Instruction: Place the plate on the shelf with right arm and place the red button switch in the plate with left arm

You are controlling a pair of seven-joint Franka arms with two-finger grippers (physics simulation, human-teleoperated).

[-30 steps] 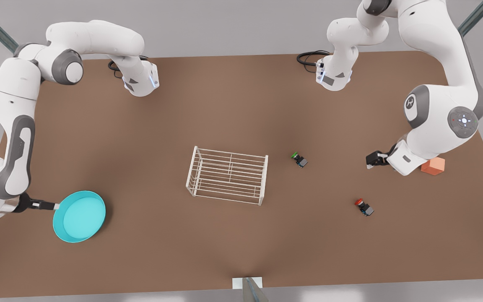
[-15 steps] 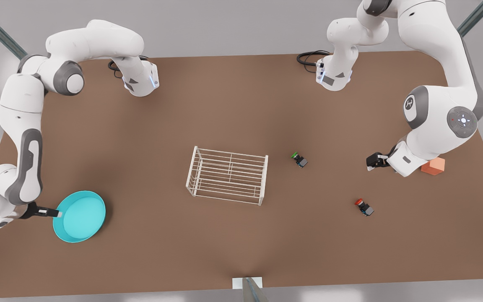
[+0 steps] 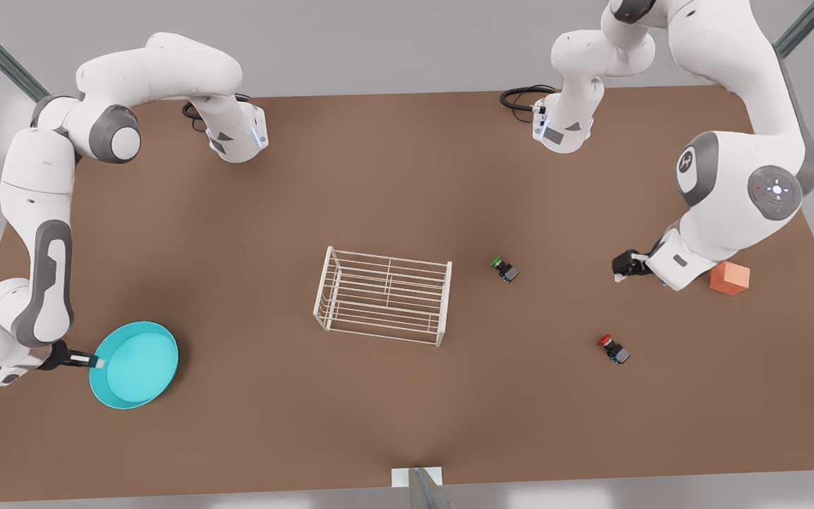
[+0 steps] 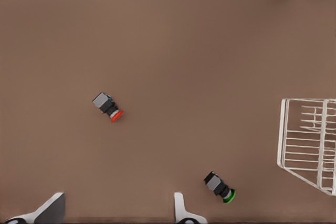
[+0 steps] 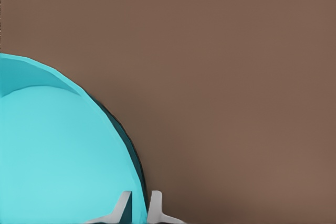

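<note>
My right fingers (image 5: 137, 205) pinched the raised rim of the round turquoise plate (image 3: 135, 365), paler inside, near the table (image 3: 379, 177) corner, while my left fingers (image 4: 118, 211) hung spread above the table.
</note>
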